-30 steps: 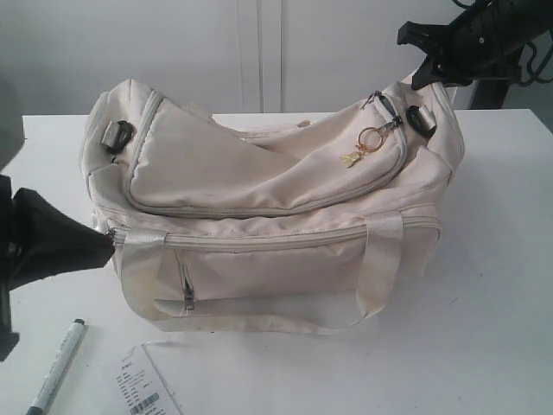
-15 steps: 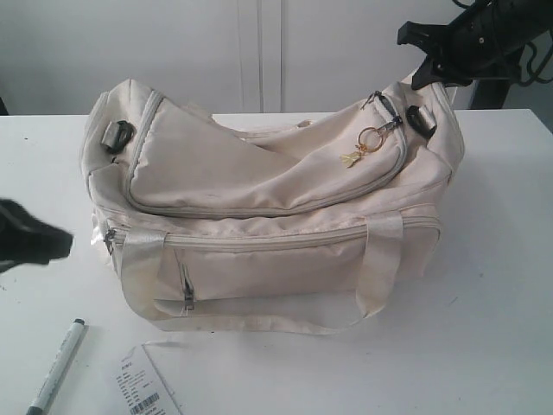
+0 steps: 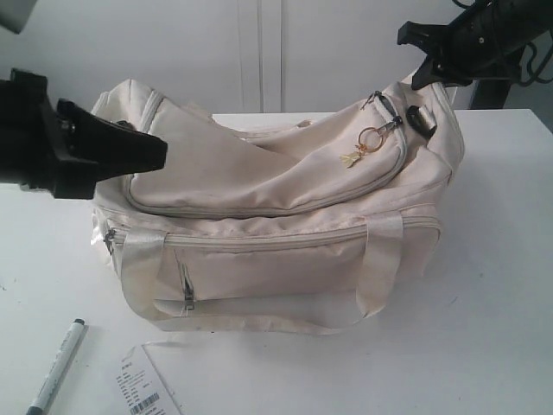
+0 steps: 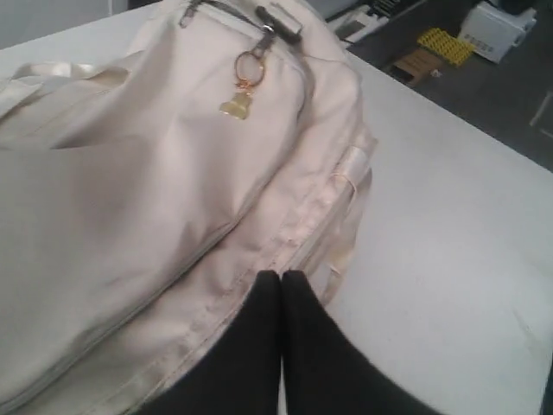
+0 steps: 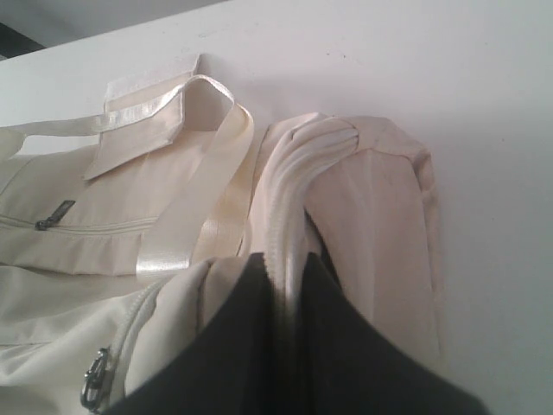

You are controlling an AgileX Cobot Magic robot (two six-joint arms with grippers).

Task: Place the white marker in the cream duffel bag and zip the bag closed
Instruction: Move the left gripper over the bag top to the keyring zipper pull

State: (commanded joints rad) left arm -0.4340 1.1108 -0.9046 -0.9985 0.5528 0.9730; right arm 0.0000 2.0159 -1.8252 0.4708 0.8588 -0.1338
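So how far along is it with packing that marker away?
Nothing finished yet: the white marker lies on the table, outside the cream duffel bag, whose top zip looks shut. In hand: right jaws pinch the bag's end; left jaws closed, empty. Left: unzipping, loading, zipping.

Table [image 3: 484, 328]: duffel bag [image 3: 259, 251], marker [image 3: 56, 367] (capped), paper tag [image 3: 143, 389].

We see the cream duffel bag [image 3: 259, 216] frontally from slightly above; both wrist views look down on it closely.
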